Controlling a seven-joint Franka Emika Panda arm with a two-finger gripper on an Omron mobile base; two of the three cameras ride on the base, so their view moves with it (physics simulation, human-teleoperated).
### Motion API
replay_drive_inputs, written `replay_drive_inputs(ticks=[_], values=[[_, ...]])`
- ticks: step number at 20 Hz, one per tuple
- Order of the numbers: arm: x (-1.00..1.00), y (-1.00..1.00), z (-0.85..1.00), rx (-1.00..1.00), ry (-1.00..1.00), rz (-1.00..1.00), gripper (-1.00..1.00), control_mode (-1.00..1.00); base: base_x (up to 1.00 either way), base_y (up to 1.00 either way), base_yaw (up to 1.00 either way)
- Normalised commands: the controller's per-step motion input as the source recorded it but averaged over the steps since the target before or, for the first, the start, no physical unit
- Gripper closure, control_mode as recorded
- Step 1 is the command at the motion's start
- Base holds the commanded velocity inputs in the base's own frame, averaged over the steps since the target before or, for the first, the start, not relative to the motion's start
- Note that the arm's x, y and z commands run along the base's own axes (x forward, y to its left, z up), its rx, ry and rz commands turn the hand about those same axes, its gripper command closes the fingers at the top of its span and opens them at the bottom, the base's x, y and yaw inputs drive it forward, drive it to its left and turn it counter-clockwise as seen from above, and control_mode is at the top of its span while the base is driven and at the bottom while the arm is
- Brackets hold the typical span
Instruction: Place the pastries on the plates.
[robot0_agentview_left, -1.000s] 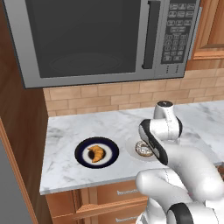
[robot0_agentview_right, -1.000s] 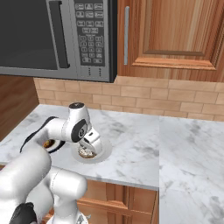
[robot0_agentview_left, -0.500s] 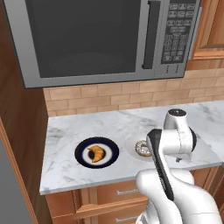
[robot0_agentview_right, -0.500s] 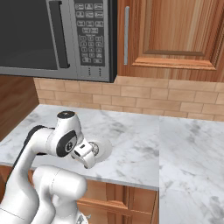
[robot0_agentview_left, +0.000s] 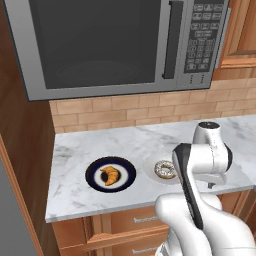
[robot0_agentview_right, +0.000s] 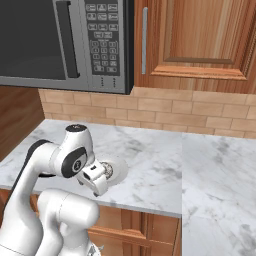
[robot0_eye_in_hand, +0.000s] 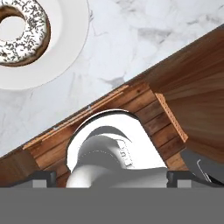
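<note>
Gripper (robot0_eye_in_hand: 109, 177) spread wide, empty, off the counter (robot0_eye_in_hand: 144, 39) edge. Doughnut (robot0_eye_in_hand: 19, 30) sits on the white plate (robot0_eye_in_hand: 65, 48). Left base view adds the croissant (robot0_agentview_left: 110, 175) on the navy plate (robot0_agentview_left: 95, 170), left of the doughnut.

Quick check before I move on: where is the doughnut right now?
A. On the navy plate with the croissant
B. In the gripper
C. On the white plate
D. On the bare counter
C. The doughnut lies on the white plate, right of the navy plate that holds the croissant; the hand view also shows it on that plate.
</note>
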Motion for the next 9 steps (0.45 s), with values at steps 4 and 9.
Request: replay_drive_inputs(ticks=[4, 9], values=[[0.0, 0.18, 0.0, -0.01, 0.0, 0.02, -1.0, -1.0, 0.0, 0.0, 0.0], [0.0, 0.46, 0.0, -0.03, -0.09, 0.09, -1.0, -1.0, 0.0, 0.0, 0.0]])
